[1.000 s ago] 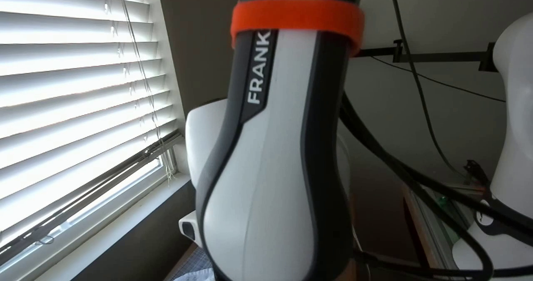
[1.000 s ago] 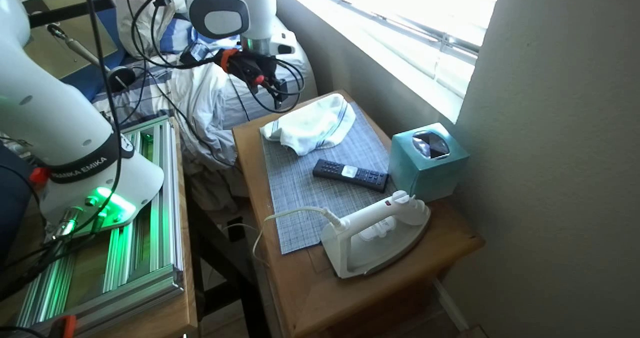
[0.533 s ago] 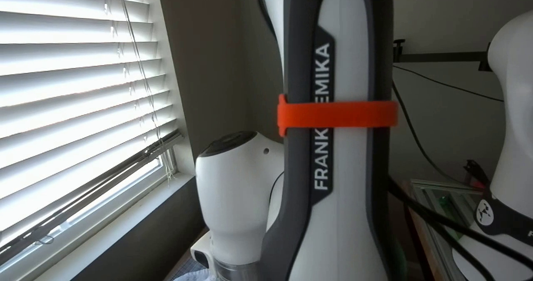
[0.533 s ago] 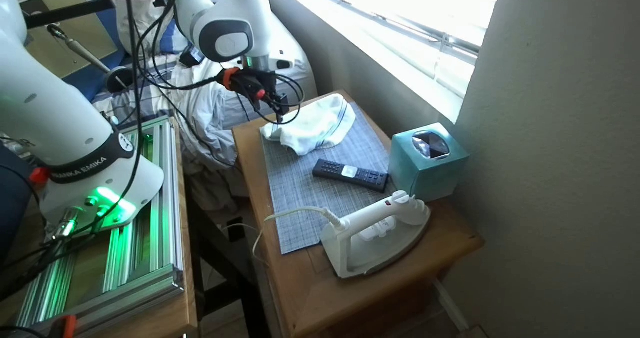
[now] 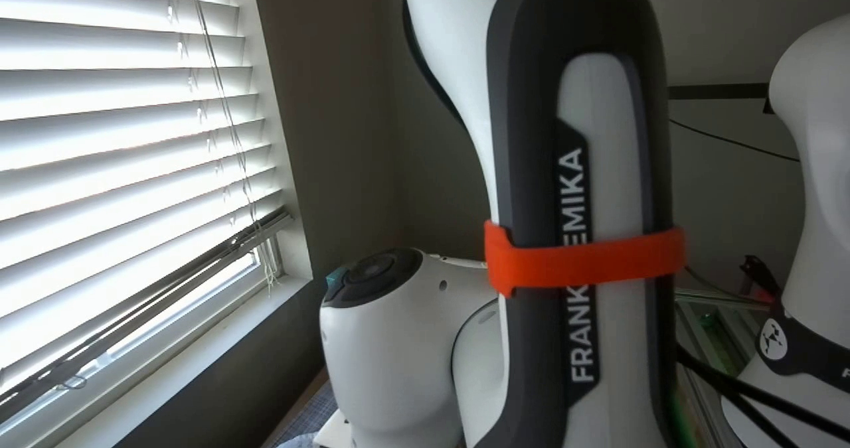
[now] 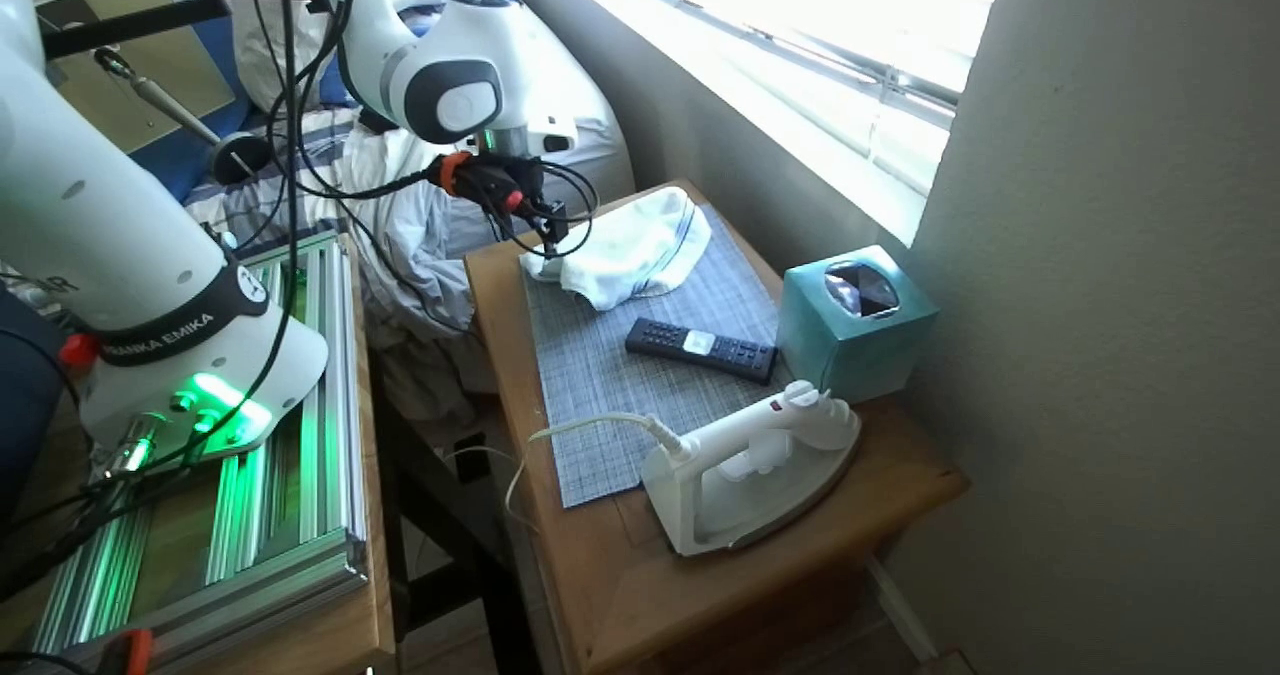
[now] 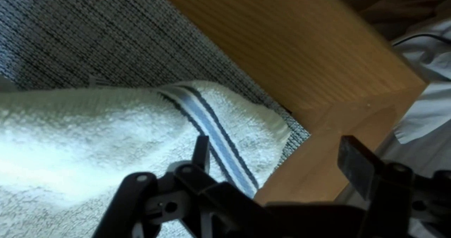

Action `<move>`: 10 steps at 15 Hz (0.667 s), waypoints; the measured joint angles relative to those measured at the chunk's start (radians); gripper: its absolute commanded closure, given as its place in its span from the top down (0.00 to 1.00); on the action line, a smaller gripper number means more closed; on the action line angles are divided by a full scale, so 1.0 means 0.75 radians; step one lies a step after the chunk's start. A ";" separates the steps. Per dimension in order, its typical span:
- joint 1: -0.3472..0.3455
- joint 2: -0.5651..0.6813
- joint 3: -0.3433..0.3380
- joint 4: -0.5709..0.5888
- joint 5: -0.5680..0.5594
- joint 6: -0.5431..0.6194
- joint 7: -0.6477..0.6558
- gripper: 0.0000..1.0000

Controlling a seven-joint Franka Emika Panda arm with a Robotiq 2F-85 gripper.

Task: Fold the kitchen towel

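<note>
The kitchen towel point(image 6: 645, 240) is white with blue stripes and lies rumpled at the far end of the grey mat point(image 6: 600, 405). In the wrist view the towel point(image 7: 105, 132) fills the lower left, and its striped end lies near the corner of the wooden table. My gripper point(image 7: 276, 144) is open with nothing between its fingers. One finger point(image 7: 201, 151) stands over the towel beside the stripe, the other point(image 7: 357, 167) beyond the towel, over the table edge. In an exterior view the gripper point(image 6: 553, 240) is low at the towel's near-bed end. Contact cannot be told.
A black remote point(image 6: 655, 340) lies on the mat. A white clothes iron point(image 6: 700, 515) with a cord stands at the front of the wooden table point(image 6: 610, 595). A teal tissue box point(image 6: 850, 345) stands by the wall. The bed point(image 7: 428, 114) adjoins the table's corner.
My arm and gripper have come down toward the towel's end, and shifted slightly left in the last half second in an exterior view. The towel has not visibly moved.
</note>
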 measured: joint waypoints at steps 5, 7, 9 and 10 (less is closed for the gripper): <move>0.094 0.045 -0.067 0.022 -0.015 0.001 0.060 0.27; 0.114 0.062 -0.083 0.037 -0.017 0.001 0.080 0.12; 0.127 0.073 -0.092 0.049 -0.017 0.002 0.096 0.00; 0.130 0.074 -0.092 0.051 -0.017 0.002 0.101 0.00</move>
